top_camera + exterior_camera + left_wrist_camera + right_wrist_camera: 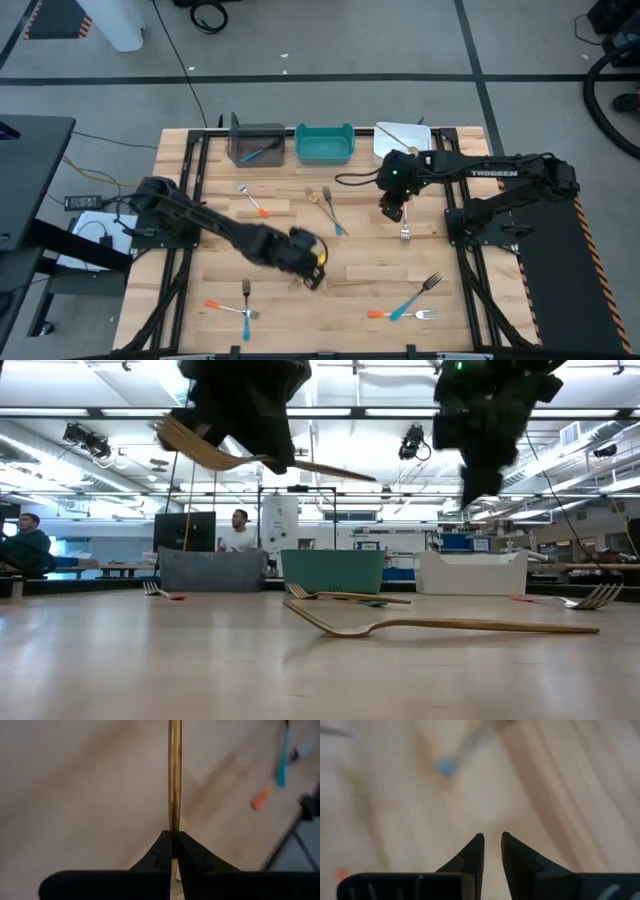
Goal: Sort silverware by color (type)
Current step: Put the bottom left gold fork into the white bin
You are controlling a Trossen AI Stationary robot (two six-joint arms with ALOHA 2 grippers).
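Item one, nearest: my left end effector (pixel 173 842), closed on the slim all-gold metal fork (pixel 174 775), pinched on its thin edge so it will not swing; in the low view it hangs clear above the light wooden slatted table (pixel 300 310), so I judge it ready for carrying to a bin. Item two: a second gold fork (pixel 440 626) lying flat on the table just beside my left end effector, under the carry path. Item three: loose silverware toward the near edge, a blue-handled and an orange-handled fork crossed at the left (pixel 240 308), another such pair at the right (pixel 408 305). Item four: my right end effector (pixel 491 851), fingers a little apart and holding nothing, hovering above a silver-tined fork (pixel 405 233) at mid-table right. Item five: mid-table, an orange-handled fork (pixel 254 203), then a gold and a blue-handled fork together (pixel 328 207). Item six, farthest: the grey bin (pixel 256 143) with a blue-handled piece inside, the empty-looking teal bin (pixel 324 145), and the white bin (pixel 402 139) holding a gold piece.
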